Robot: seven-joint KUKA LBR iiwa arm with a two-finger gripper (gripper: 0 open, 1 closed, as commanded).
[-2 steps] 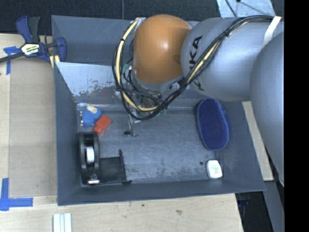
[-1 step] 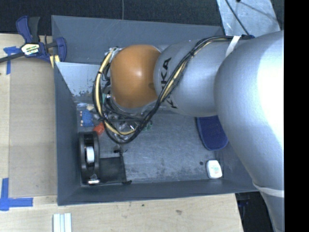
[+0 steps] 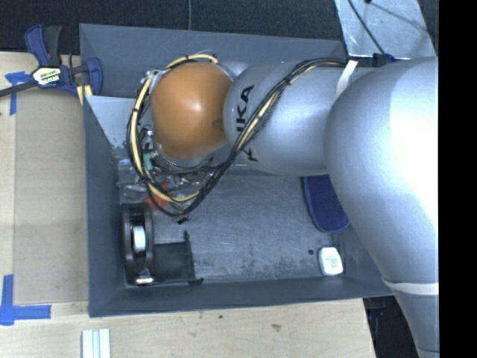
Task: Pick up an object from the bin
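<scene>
**Camera view: wrist low over the bin's left end, grip state hidden**

From where I stand, the arm comes in from the right and lies across the back half of the bin [image 3: 100, 200]. The orange wrist cover [image 3: 186, 110] is parked over the left end. The gripper [image 3: 154, 181] hangs under that dome, wrapped in a loop of cables [image 3: 138, 129]. Can't tell whether it's open or shut, or whether it has anything. The dome and wiring block that.

Nearest thing is a clear plastic-wrapped item right at the gripper. In front of that is a black blocky item with a pale ring on its side [image 3: 153, 248]. It sits in the near-left corner, just in front of the gripper. Touching or just apart, I can't say. It looks jammed against the left and front walls, so my guess is there's little room to get around it from those sides.

Other loose things are well away from the wrist:
- a blue oblong piece [image 3: 324, 203] at the right, its upper end tucked under the arm
- a small white piece [image 3: 330, 261] near the front-right corner

The floor between them is bare.

Judgement: the wrist is pitched down there because the plastic-wrapped item is the likely pick. Nothing looks lifted yet, so the task reads as early. Main risk is the corner: a wall could foul the approach.
</scene>
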